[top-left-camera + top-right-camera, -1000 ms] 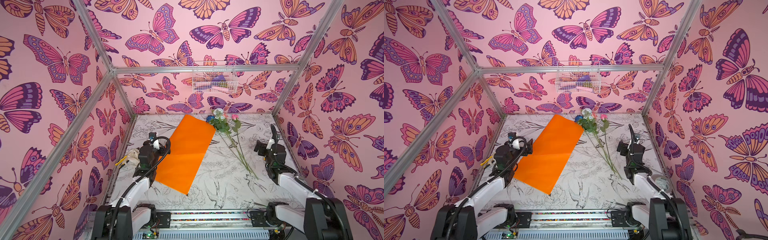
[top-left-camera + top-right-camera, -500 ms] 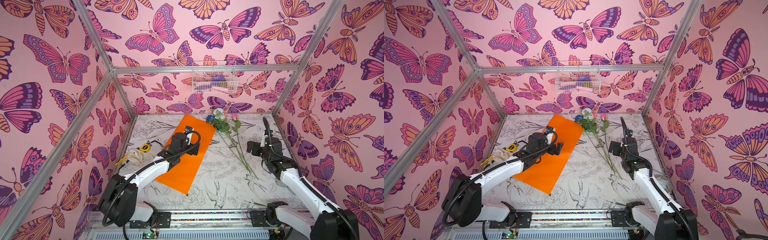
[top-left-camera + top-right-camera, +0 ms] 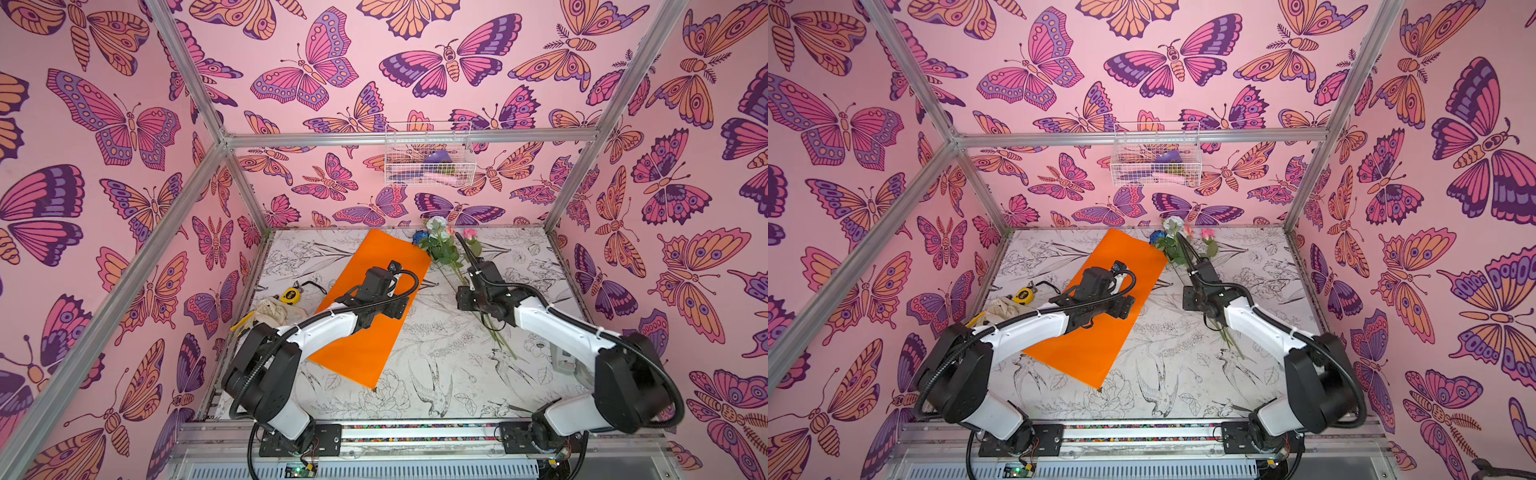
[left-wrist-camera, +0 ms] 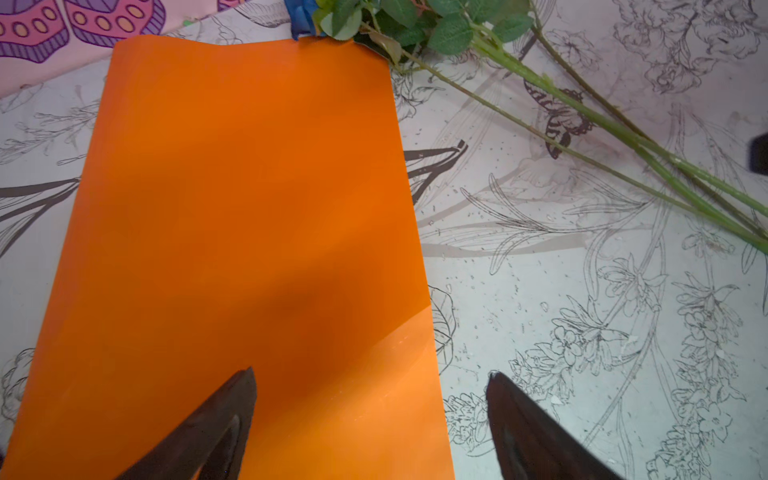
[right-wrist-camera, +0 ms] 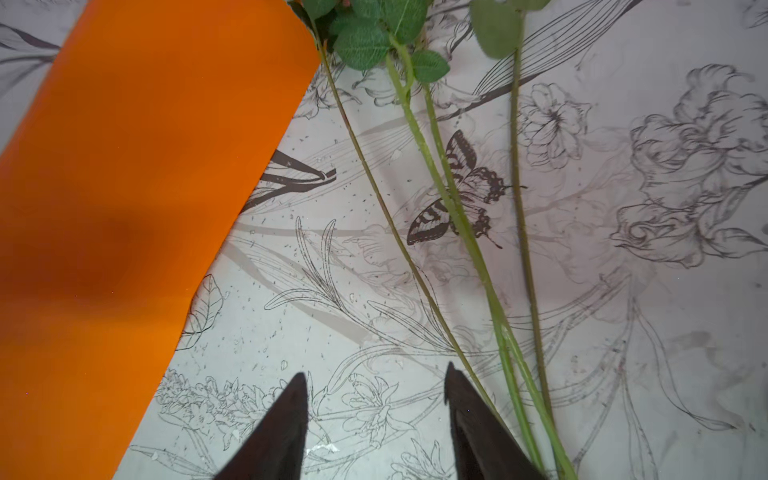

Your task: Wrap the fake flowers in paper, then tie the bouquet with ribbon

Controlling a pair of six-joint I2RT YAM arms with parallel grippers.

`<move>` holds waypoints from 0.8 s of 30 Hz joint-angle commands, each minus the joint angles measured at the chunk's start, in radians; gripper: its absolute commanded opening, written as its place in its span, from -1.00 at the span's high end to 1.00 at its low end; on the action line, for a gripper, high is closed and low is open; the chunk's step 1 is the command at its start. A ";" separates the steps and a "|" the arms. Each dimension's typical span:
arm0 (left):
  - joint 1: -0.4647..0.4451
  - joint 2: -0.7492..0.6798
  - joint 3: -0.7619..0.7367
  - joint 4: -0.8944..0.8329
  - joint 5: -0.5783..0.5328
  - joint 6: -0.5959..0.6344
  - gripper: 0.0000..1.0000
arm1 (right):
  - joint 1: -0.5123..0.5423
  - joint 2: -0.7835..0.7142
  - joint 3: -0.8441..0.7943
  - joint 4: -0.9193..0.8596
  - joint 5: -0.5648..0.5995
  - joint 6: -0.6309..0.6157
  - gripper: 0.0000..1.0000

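- Nearby, two white-and-black arms reach over a surface [image 3: 436,374] printed with grey line-drawn birds and flowers.
- Left pincer [image 4: 370,372] has its jaws spread wide, holding nothing. It straddles one long edge of the orange wrapping paper [image 4: 249,187], a flat, smooth, faintly glossy rectangular sheet. Whether it touches the sheet cannot be told.
- Right pincer [image 5: 376,370] is released too, jaws partly apart and empty, just beside the lower stems [image 5: 457,232].
- The bouquet of fake flowers [image 3: 442,249] lies loose and untied beside the paper, and its leaves meet the sheet's far corner.
- Handling, as a judgement: the stems look thin, light, springy and apt to roll, so they are best gathered low down, clear of the leaves. The paper looks light, slippery and easily creased — lift it by an edge.
- Farther off, pink, white and blue blooms [image 3: 436,226] rest by the back wall, below a wire basket [image 3: 428,156].
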 commanded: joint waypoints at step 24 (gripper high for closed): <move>-0.130 0.369 0.242 -0.122 -0.308 0.131 -0.73 | -0.050 0.567 0.505 -0.148 -0.031 0.055 0.57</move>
